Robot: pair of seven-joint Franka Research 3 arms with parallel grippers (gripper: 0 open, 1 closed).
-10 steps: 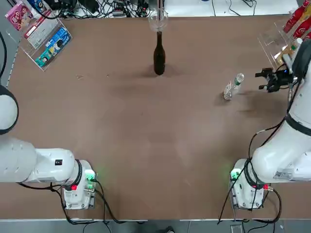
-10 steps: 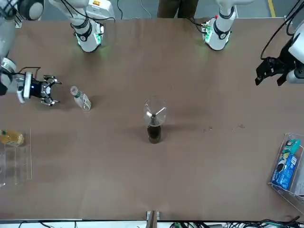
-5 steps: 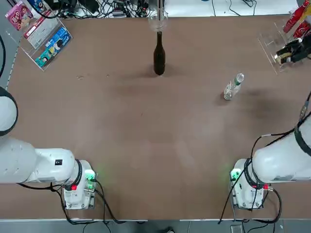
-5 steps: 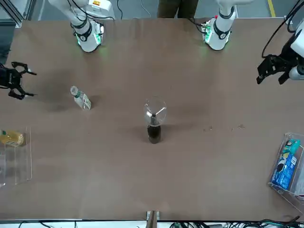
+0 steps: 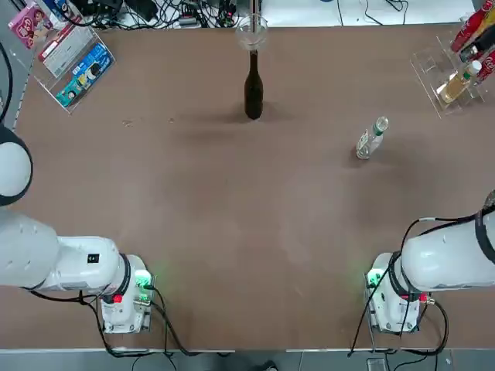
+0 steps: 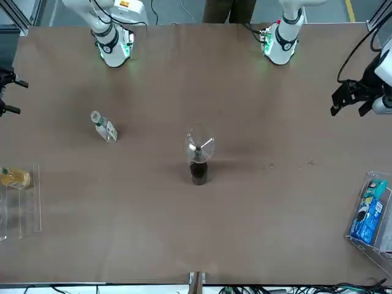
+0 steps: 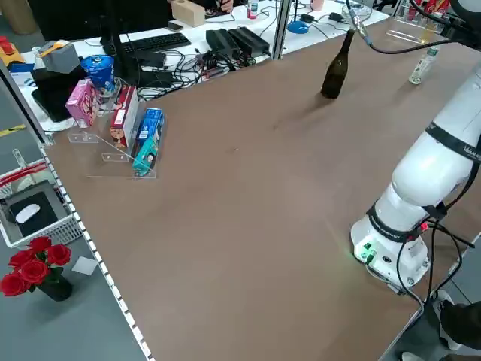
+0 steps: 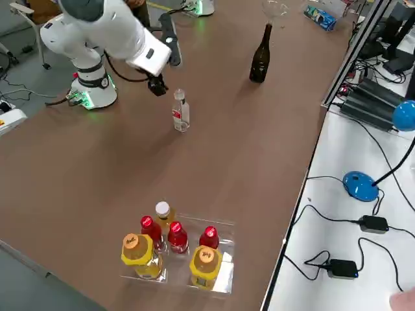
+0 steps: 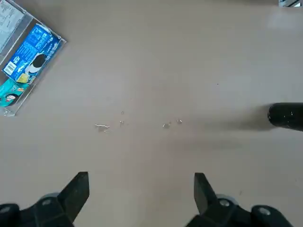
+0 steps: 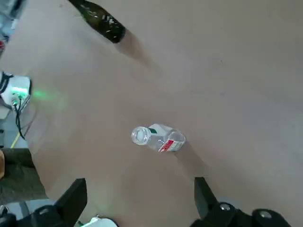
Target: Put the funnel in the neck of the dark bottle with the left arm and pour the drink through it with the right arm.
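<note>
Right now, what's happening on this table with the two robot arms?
Nothing is being held. The funnel already sits in the neck of the dark bottle at the far side of the table. The drink, a small clear bottle, stands upright by itself on the robot's right. The right gripper is open in the air above it, off to the table's edge, and the left gripper hangs open over the opposite edge.

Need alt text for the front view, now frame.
A dark bottle stands upright mid-table with a clear funnel in its neck. The small clear drink bottle stands apart on the brown table, and no gripper touches either. The left gripper hangs open at one edge, the right gripper at the other.
</note>
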